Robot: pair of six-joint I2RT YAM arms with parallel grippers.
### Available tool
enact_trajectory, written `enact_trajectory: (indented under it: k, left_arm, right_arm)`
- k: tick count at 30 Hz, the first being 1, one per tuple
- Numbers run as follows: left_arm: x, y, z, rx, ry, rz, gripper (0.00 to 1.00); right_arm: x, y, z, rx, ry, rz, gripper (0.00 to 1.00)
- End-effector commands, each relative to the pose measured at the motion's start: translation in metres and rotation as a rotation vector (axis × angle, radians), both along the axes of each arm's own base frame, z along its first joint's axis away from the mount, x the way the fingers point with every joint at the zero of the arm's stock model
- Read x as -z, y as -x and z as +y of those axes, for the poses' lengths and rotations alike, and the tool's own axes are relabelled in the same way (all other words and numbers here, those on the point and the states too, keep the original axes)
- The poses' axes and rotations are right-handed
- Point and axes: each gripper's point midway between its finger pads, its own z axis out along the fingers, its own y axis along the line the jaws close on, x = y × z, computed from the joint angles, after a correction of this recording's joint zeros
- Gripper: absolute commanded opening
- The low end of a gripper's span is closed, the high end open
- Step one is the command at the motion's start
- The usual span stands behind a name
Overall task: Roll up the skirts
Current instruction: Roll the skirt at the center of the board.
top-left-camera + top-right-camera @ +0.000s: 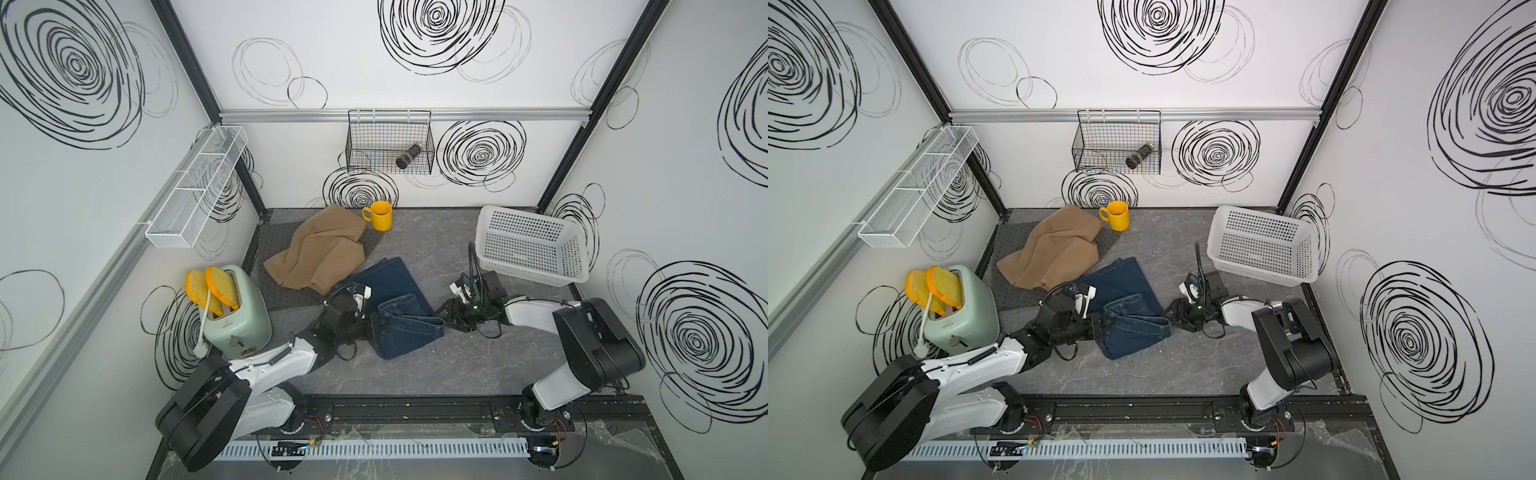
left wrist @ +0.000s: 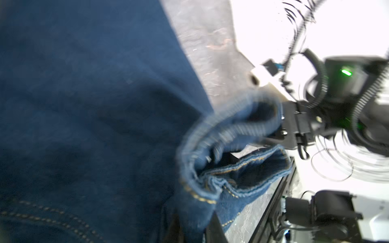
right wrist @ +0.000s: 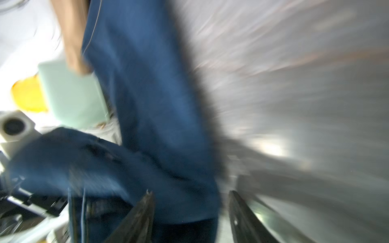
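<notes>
Denim skirt (image 1: 395, 286) lies half rolled on the surface (image 1: 415, 374) in both top views, left hand (image 1: 376, 326) pinched on its roll, hem looking loose in the left wrist view, right hand (image 3: 191, 210) gaping beside it in the right wrist view, so I'd regrip snug before rolling on.

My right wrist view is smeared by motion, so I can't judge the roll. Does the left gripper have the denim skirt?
Observer: Yes. In a top view the left gripper is shut on one end of the denim skirt's fold.
Operator: How far is it rolled?
Observer: Just one loose fold at the near end. The far half lies flat.
Operator: And the tan skirt?
Observer: The tan skirt is unrolled and crumpled beyond the denim skirt, its far corner beside the mug.
</notes>
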Motion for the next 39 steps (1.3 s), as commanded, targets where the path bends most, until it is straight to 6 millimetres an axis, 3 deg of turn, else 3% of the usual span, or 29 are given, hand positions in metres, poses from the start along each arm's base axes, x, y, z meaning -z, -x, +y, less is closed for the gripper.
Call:
enact_trajectory:
  k: [1,3,8,10,14,17,22,23,26,27,28,30,32,36,39]
  left_arm:
    - [-0.007,0.001,-0.007,0.003,0.134,0.082,0.00]
    - [0.003,0.003,-0.003,-0.012,0.120,0.135,0.00]
    - [0.023,0.000,0.013,-0.087,0.091,0.261,0.00]
    - [0.026,0.000,0.012,-0.083,0.095,0.273,0.02]
    - [0.024,-0.003,0.005,-0.019,0.093,0.269,0.00]
    - [0.022,-0.010,0.007,-0.028,0.089,0.267,0.00]
    - [0.031,-0.018,0.023,-0.091,0.005,0.279,0.02]
    - [0.033,-0.018,0.027,-0.106,-0.020,0.277,0.12]
    - [0.034,-0.021,0.044,-0.161,-0.134,0.256,0.26]
    - [0.031,-0.023,0.051,-0.181,-0.183,0.237,0.39]
    - [0.025,-0.026,0.062,-0.217,-0.251,0.207,0.51]
    - [0.007,-0.030,0.081,-0.277,-0.378,0.140,0.64]
    - [-0.021,-0.034,0.085,-0.279,-0.464,0.032,0.67]
    - [-0.077,-0.026,0.040,-0.092,-0.610,-0.231,0.70]
    - [-0.083,-0.009,-0.007,0.136,-0.747,-0.400,0.69]
  right_arm:
    - [0.006,-0.009,-0.031,0.100,0.172,-0.051,0.56]
    - [-0.007,-0.012,-0.033,0.112,0.161,-0.133,0.53]
    - [-0.058,0.006,0.000,-0.003,0.018,-0.408,0.53]
    - [-0.065,0.019,0.015,-0.066,0.000,-0.477,0.56]
    - [-0.068,0.025,0.043,-0.156,-0.014,-0.468,0.51]
    - [-0.056,0.012,0.063,-0.201,0.065,-0.389,0.44]
    - [-0.006,-0.016,0.073,-0.210,0.230,-0.163,0.29]
    - [0.003,-0.016,0.077,-0.220,0.230,-0.131,0.27]
    - [0.028,-0.017,0.071,-0.202,0.295,-0.052,0.27]
    - [0.036,-0.015,0.067,-0.193,0.313,-0.029,0.27]
    - [0.043,-0.013,0.065,-0.185,0.322,-0.010,0.27]
    - [0.052,-0.009,0.062,-0.180,0.325,0.014,0.27]
    - [0.059,-0.006,0.060,-0.179,0.331,0.039,0.27]
    - [0.062,-0.007,0.061,-0.174,0.315,0.049,0.27]
    - [0.061,-0.009,0.061,-0.178,0.301,0.054,0.27]
